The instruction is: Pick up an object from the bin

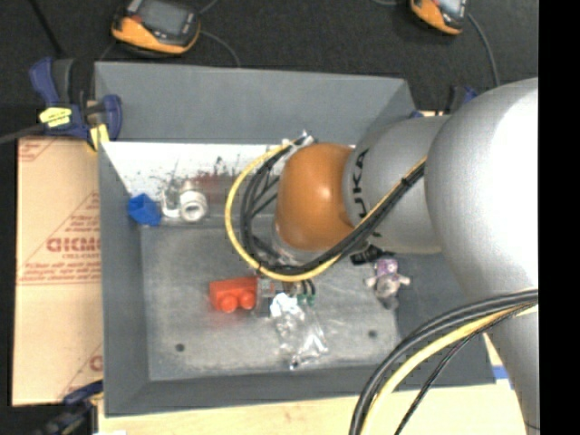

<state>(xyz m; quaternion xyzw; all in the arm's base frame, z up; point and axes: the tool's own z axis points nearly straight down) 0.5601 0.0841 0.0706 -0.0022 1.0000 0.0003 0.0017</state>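
Wrist [313, 198] just right of red block [233, 294]; jaws' state: cannot tell. Centre over block, keep off clear wrap [301, 332] beside it.

A: Which item lies mid-floor in the bin [172, 329]?
B: A red plastic block [231, 294], lying flat, with two rounded knobs along its lower edge. A crumpled clear wrapper [299, 332] lies just beside it, to the right.
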